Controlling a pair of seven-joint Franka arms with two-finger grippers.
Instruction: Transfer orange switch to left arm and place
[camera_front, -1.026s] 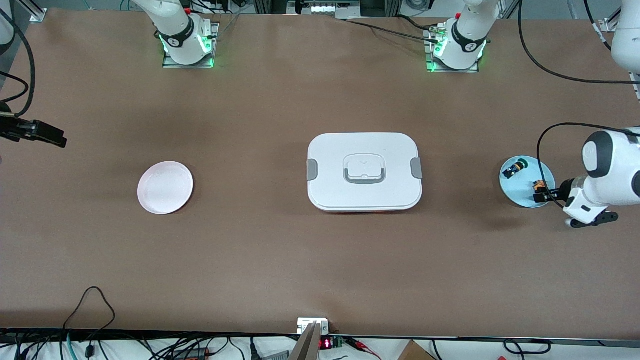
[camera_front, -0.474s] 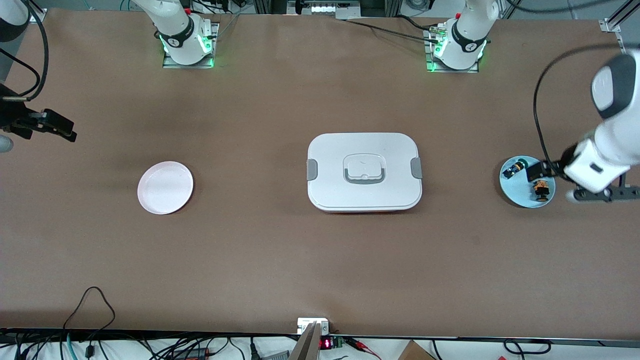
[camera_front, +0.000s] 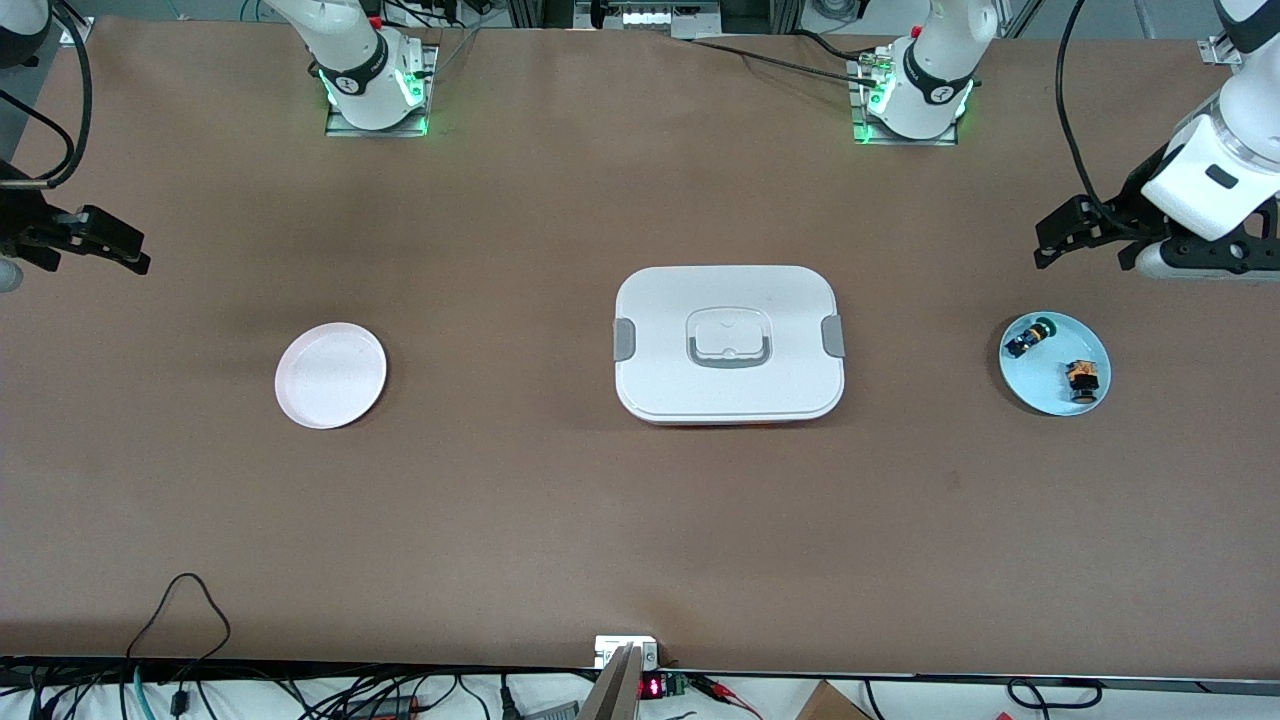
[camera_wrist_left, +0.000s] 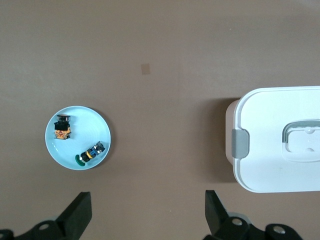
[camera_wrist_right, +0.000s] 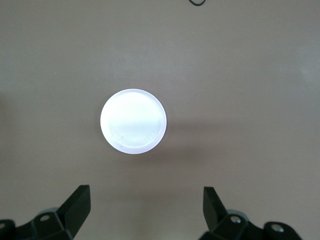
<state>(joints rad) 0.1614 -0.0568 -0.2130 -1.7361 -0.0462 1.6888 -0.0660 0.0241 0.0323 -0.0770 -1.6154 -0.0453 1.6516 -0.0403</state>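
Item: switch, orange-tan body with black ends, lies on the blue plate beside a blue-black part. You have it unlifted; pickup, handover and passage round the box all remain. Left gripper hangs wide and empty above table near that plate. Right gripper waits, wide, near the white plate.

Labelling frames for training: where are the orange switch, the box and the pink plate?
orange switch (camera_front: 1081, 376): front view, its orange body.
box (camera_front: 660, 300): front view, bare lid corner.
pink plate (camera_front: 331, 375): front view, its bare middle.
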